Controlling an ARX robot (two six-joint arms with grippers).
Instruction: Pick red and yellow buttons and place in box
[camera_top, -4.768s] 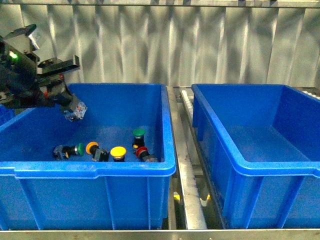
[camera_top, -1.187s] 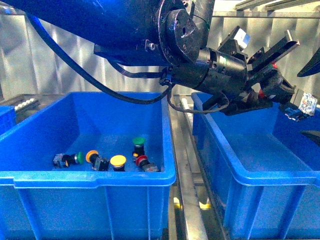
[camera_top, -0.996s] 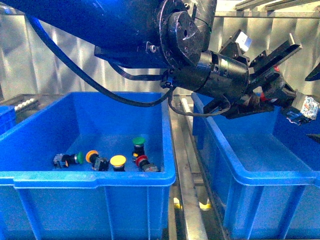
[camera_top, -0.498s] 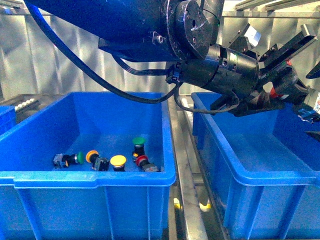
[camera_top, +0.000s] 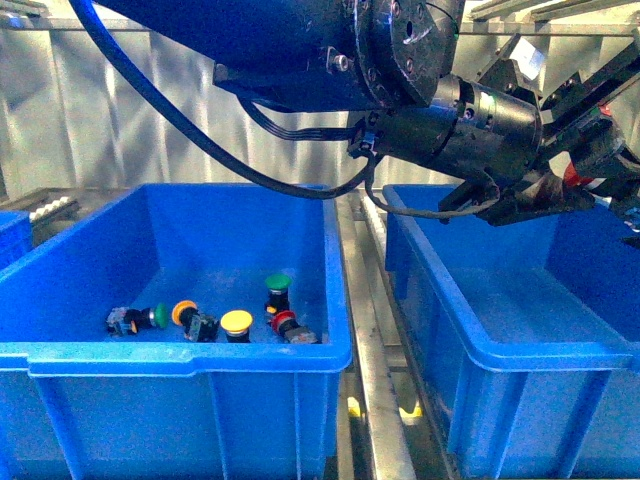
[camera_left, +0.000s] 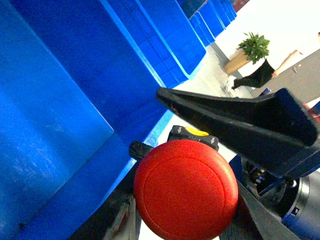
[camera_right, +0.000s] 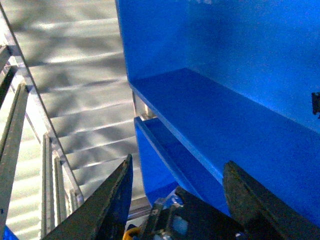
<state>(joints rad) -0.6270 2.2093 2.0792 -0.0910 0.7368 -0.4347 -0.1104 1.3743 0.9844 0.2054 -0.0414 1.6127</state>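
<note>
Red button (camera_left: 185, 189): fills the lower centre of the left wrist view, cap toward the lens, pinched by its black body with the dome left clear.
Left gripper (camera_top: 590, 150): clamped on that button at the upper right of the front view, the arm reaching across, holding it out to the right gripper.
Box (camera_top: 560, 355): lower right, open below the grip; passing the button to the right gripper looks like the next step.
Source crate (camera_top: 180, 358): lower left; it holds a yellow button (camera_top: 236, 322), an orange-yellow button (camera_top: 183, 312), a second red button (camera_top: 283, 322) and green buttons (camera_top: 278, 283), which are not wanted.
Right gripper (camera_right: 177, 162): fingers spread wide, the button's black body between them, beside a blue wall.
Corrugated wall (camera_top: 200, 130): behind everything.
</note>
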